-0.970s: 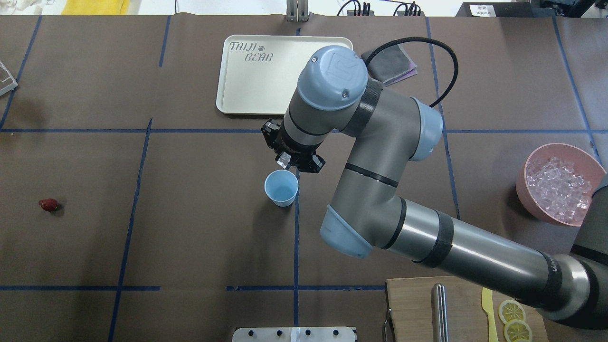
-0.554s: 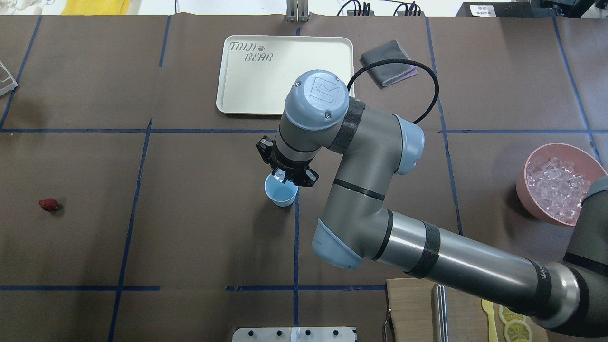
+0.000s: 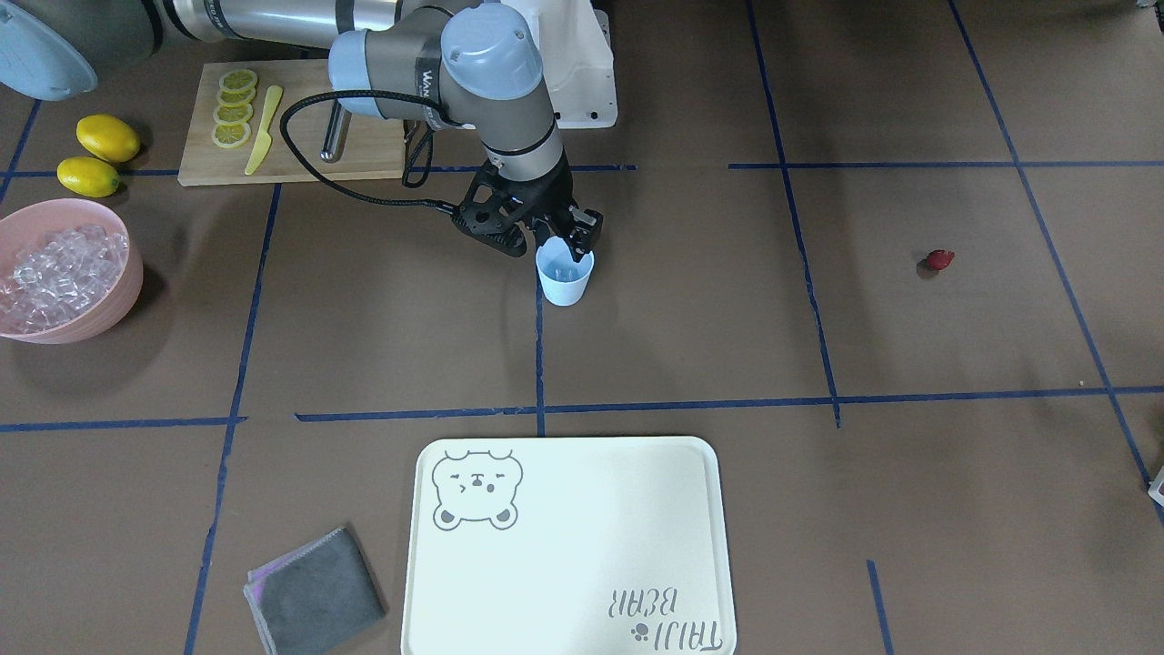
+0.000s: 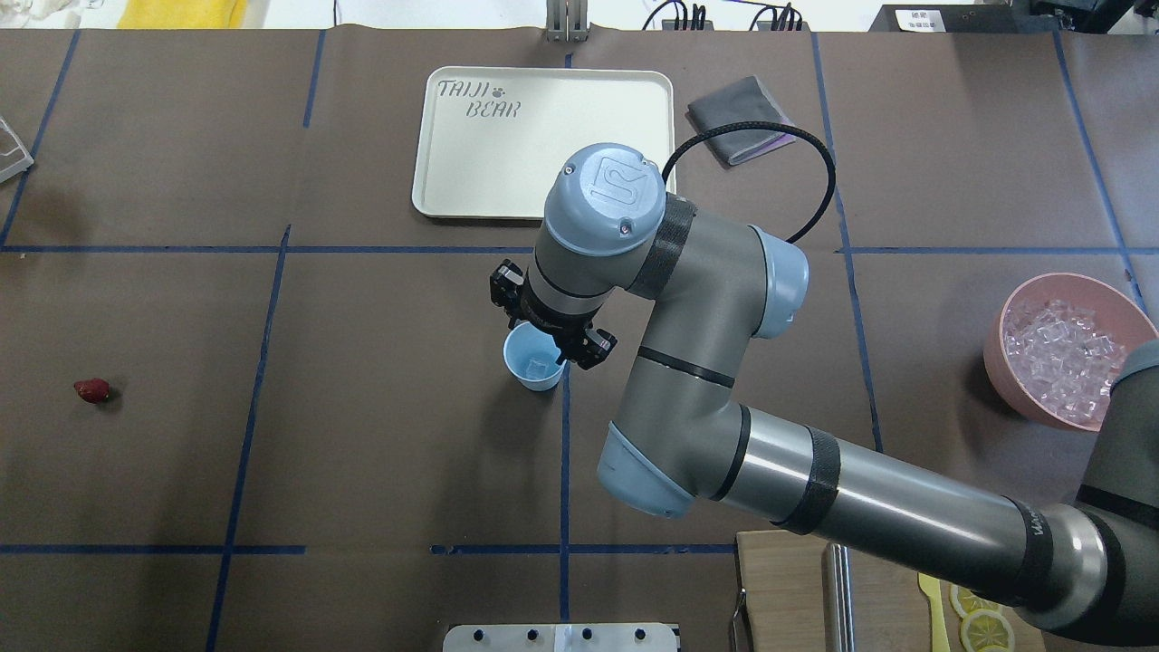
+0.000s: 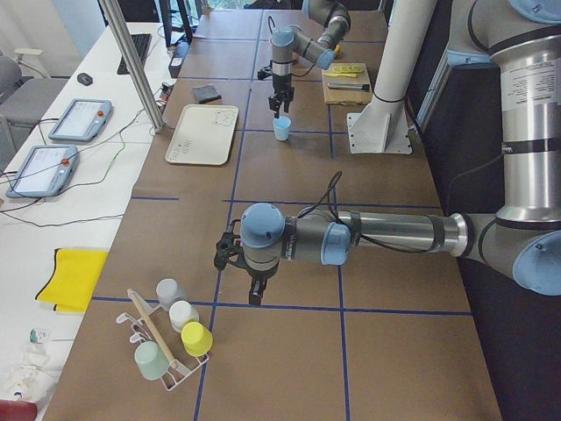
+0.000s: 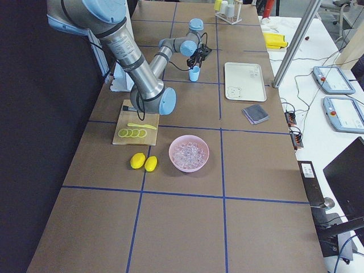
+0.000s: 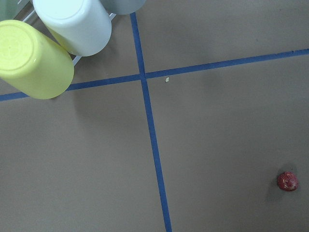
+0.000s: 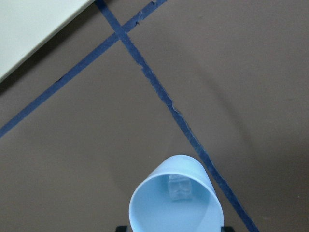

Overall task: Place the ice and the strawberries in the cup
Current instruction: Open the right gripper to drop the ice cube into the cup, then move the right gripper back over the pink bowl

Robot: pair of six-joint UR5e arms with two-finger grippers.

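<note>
The pale-blue cup (image 4: 536, 358) stands upright at the table's middle, with one clear ice cube (image 4: 541, 367) lying inside it; the cube also shows in the right wrist view (image 8: 180, 187). My right gripper (image 4: 549, 324) hangs just above the cup's far rim, open and empty. More ice (image 4: 1061, 349) fills the pink bowl (image 4: 1003, 319) at the right. The dark-red strawberry (image 4: 91, 390) lies alone far left, and shows in the left wrist view (image 7: 287, 181). My left gripper (image 5: 253, 295) shows only in the exterior left view, low over the table; it is open.
A cream tray (image 4: 543, 136) and a folded grey cloth (image 4: 738, 118) lie beyond the cup. A wooden cutting board (image 3: 300, 136) with lemon slices and a yellow knife, and two lemons (image 3: 107, 136), sit near the robot's base. A rack of cups (image 5: 171, 338) stands beside the left arm.
My right gripper lowered an ice cube over the cup's mouth, then opened. The cube now lies in the cup.
</note>
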